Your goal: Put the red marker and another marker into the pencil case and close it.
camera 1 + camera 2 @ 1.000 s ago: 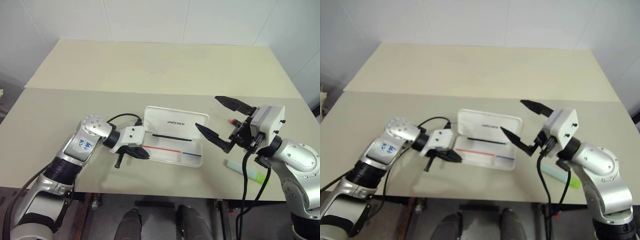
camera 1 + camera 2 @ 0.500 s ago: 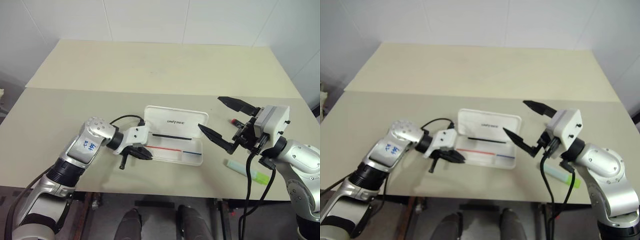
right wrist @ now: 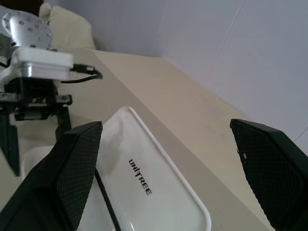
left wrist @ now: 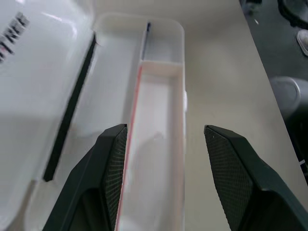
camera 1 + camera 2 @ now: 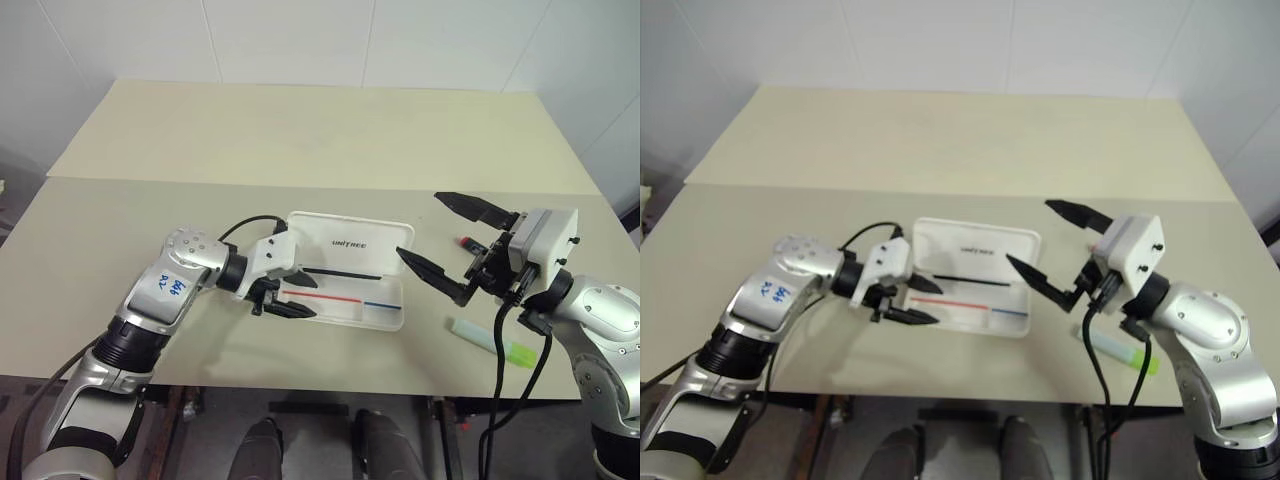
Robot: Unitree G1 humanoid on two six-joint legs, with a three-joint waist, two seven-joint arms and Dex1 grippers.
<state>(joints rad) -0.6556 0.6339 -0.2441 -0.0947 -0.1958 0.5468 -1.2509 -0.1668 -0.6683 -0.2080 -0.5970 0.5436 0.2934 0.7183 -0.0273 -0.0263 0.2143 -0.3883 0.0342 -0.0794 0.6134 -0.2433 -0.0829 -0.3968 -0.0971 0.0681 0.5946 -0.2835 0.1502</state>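
White walls back a beige table (image 5: 300,130) with a seam across it. The pencil case (image 5: 350,245) lies open at its middle; the left gripper (image 5: 293,294), fingers parted and empty, hangs over its tray. The right gripper (image 5: 452,242) spreads wide beside it, near the red marker (image 5: 466,242) and green highlighter (image 5: 492,340).

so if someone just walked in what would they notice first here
Probably the white pencil case lying open in the middle of the beige table, with the left gripper open over its near left corner. On the case's other side the right gripper hangs wide open above the table, and beyond it lie the red marker and the green highlighter, both outside the case.
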